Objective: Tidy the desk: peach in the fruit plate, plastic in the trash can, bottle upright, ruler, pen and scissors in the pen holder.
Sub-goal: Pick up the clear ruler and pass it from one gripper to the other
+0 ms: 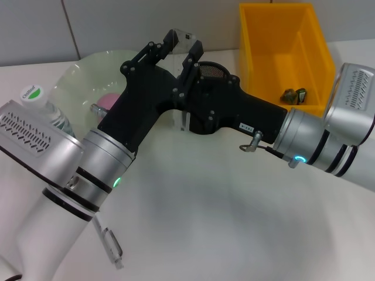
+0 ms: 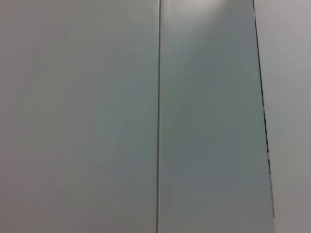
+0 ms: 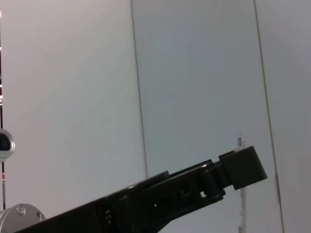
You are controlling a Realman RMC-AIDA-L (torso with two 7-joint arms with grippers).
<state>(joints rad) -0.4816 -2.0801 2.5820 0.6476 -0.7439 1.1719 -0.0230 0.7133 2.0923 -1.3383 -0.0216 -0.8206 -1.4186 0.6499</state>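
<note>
Peach (image 1: 107, 100): largely covered by the left arm; only a pink patch is seen.
Pen holder (image 1: 212, 71): mostly hidden behind the right gripper (image 1: 188, 63).
Bottle (image 1: 41, 104): body partly concealed.

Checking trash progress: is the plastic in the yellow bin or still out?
In. The crumpled plastic lies on the floor inside the yellow bin.

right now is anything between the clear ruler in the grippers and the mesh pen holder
Nothing separate shows. The ruler stands upright between the left gripper and the right gripper, directly beside the pen holder. Only the grippers' own bodies overlap the holder's rim, hiding part of the opening.
</note>
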